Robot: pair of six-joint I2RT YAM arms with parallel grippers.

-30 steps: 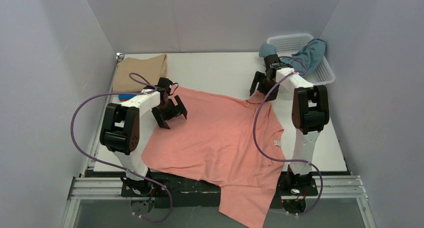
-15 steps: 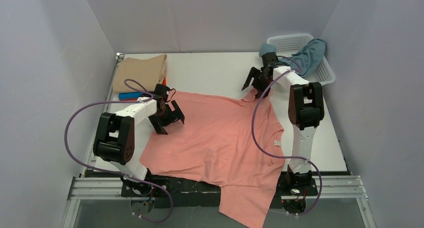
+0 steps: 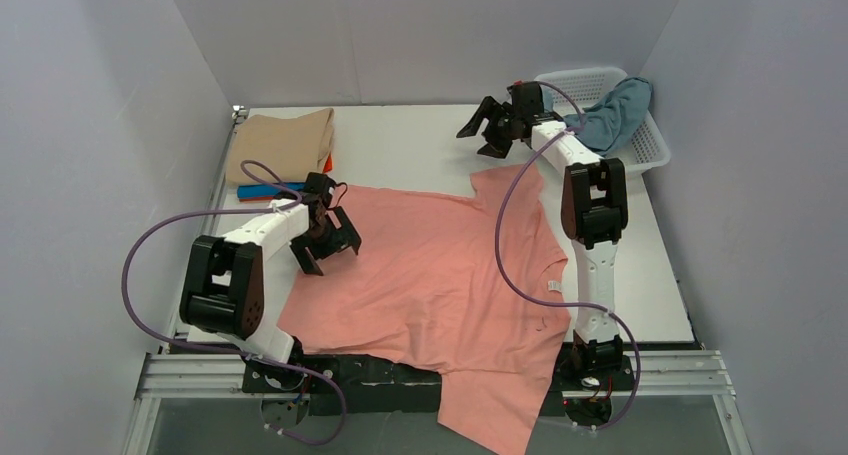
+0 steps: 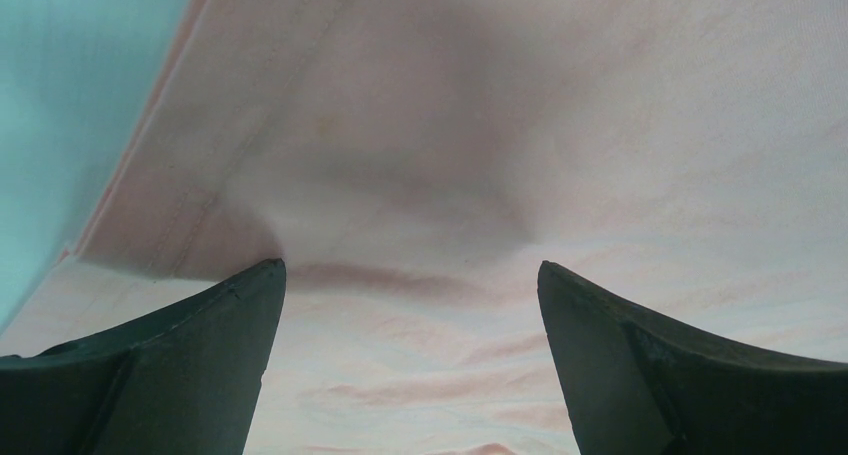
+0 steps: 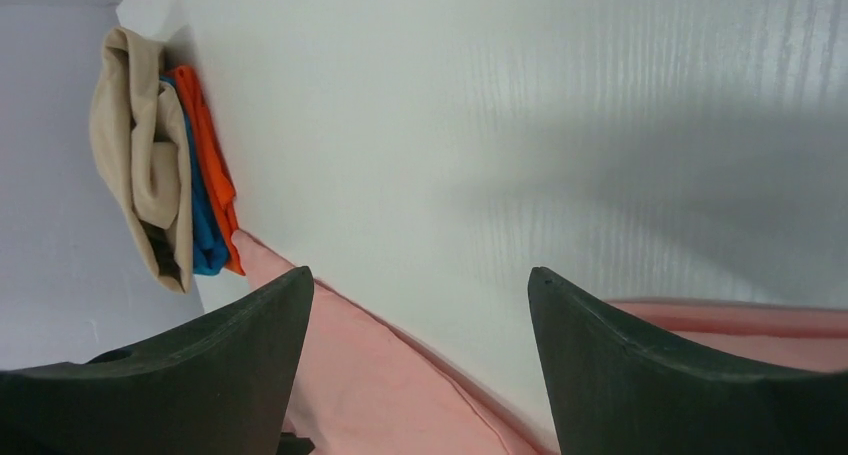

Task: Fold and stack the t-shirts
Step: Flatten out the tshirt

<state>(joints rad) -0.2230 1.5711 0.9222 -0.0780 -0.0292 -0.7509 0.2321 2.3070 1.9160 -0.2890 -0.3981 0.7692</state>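
A salmon pink t-shirt (image 3: 440, 275) lies spread flat over the table, one sleeve hanging over the near edge. My left gripper (image 3: 328, 245) is open and empty just above the shirt's left edge; the left wrist view shows pink cloth (image 4: 500, 175) between its fingers. My right gripper (image 3: 483, 132) is open and empty, raised over bare table near the far right, beyond the shirt's far right corner. A folded stack sits at the far left: beige tan shirt (image 3: 280, 143) over orange (image 5: 205, 165) and bright blue (image 5: 205, 237). A dusty grey-blue shirt (image 3: 615, 110) hangs in the basket.
A white lattice basket (image 3: 655, 145) stands at the far right corner. Grey walls close in the table on three sides. The white tabletop (image 3: 420, 135) shows between the stack and the basket. Purple cables loop from both arms.
My right gripper rose and swung back and left off the shirt's far right corner, which now lies flat. My left gripper shifted slightly left and toward me along the shirt's left edge.
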